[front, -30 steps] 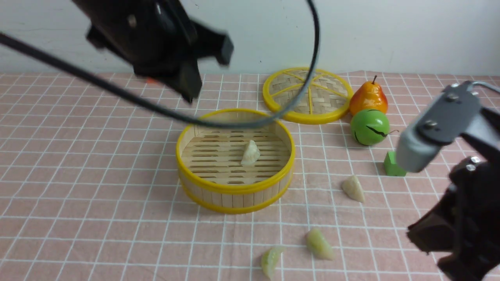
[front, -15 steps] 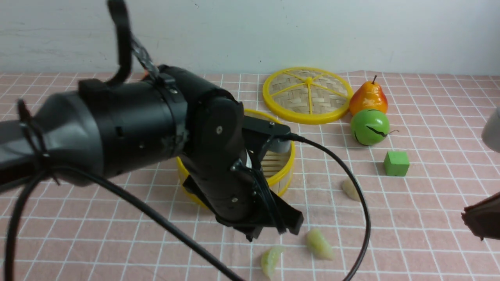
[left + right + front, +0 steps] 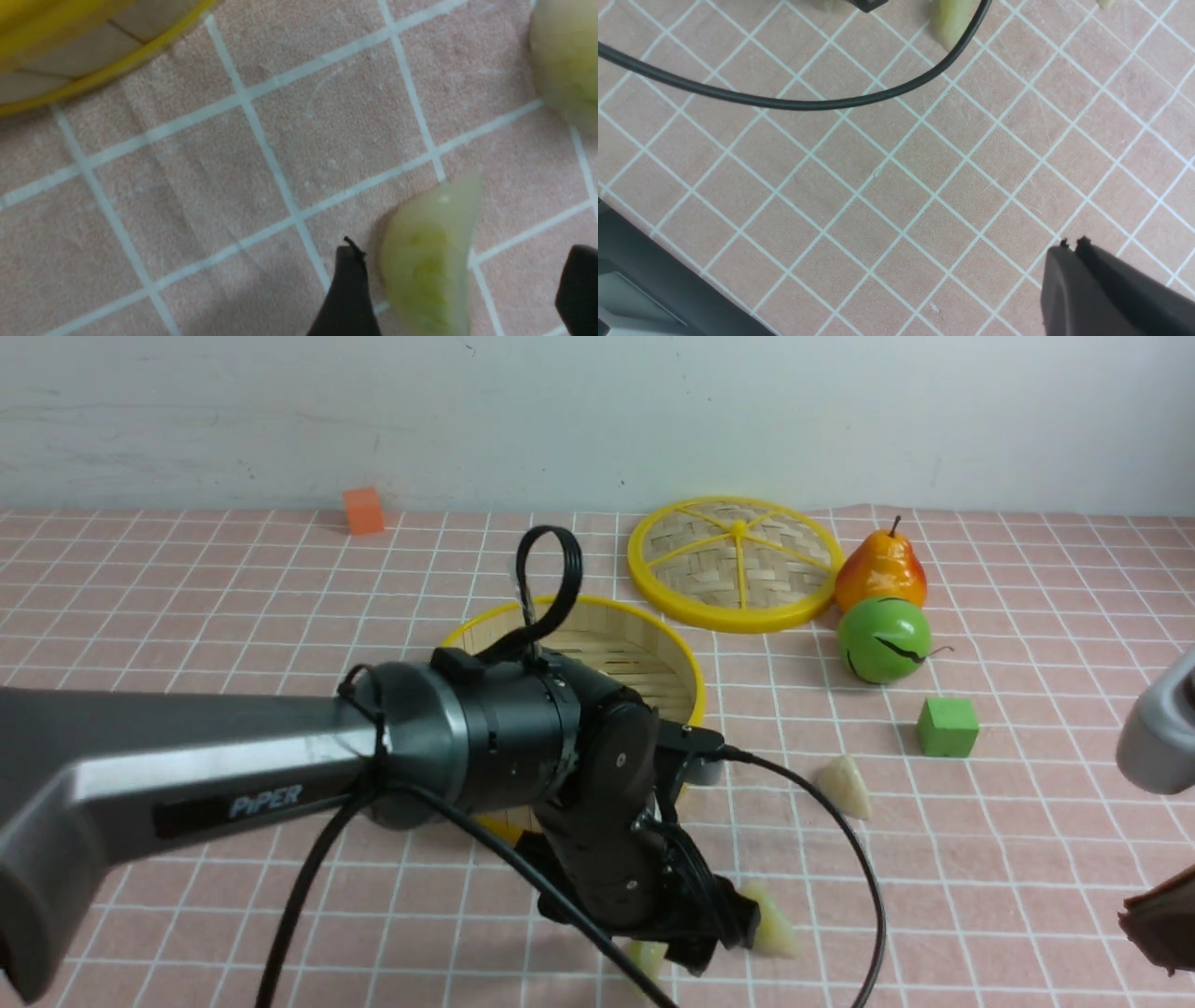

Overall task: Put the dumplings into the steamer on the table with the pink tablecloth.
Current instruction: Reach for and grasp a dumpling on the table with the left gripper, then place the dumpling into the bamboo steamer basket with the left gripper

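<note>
Your left gripper (image 3: 462,284) stands spread around a green dumpling (image 3: 427,266) at the table's (image 3: 187,616) near edge, not yet gripped. A second green dumpling (image 3: 775,929) and a whitish dumpling (image 3: 845,786) lie outside the steamer (image 3: 644,621) (floor largely hidden) — at least three to go. Your right gripper (image 3: 1071,243) is pinched together, idle.

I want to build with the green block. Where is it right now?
In the front view, the green block sits on the pink tablecloth, on the robot's right, just nearer than the round green fruit.

A pale green dumpling (image 3: 427,261) lies on the pink tablecloth (image 3: 327,116) between spread black fingers (image 3: 348,294). The steamer (image 3: 70,51) stands nearby.
</note>
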You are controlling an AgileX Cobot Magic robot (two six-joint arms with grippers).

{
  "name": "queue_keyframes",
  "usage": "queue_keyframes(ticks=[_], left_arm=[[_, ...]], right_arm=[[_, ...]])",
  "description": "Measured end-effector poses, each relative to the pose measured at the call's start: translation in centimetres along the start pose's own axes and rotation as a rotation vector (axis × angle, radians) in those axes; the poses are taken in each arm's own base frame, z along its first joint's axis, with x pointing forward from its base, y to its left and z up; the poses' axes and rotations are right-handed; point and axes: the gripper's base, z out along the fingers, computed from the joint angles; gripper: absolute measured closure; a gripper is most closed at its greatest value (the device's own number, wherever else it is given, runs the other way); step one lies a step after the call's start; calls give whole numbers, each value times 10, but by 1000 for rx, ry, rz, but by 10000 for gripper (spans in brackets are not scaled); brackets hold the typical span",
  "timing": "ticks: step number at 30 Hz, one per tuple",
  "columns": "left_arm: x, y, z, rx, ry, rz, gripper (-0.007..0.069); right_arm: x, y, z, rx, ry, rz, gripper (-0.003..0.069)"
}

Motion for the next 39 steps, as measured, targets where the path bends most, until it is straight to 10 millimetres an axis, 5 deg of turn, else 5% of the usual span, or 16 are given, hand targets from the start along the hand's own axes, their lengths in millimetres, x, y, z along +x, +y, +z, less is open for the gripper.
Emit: queue_keyframes(ticks=[5,9,11,18,21,25,32,39], left_arm=[[0,1,11,-9,6,4,168],[-1,2,10,-20,16,23,444],[-3,1,7,-32,33,47,438],[-49,15,-63,-148,-39,128,426],[-77,37,-105,-173,-162,73,426],[-104,84,-132,-218,-266,-32,426],[-120,133,-94,-259,-254,-115,426],[-127,146,-43,-255,-245,-113,426]], right_arm=[[0,-1,0,11,-1,-4,630],[-1,-2,0,25,-5,-10,627],[-2,-3,0,28,-17,-11,626],[-7,-3,0,31,-74,-11,619],[-8,-3,0,32,-89,-5,618],[-10,-3,4,30,-77,19,617],[-22,-3,32,18,27,42,617],[-34,-4,75,12,156,45,613]])
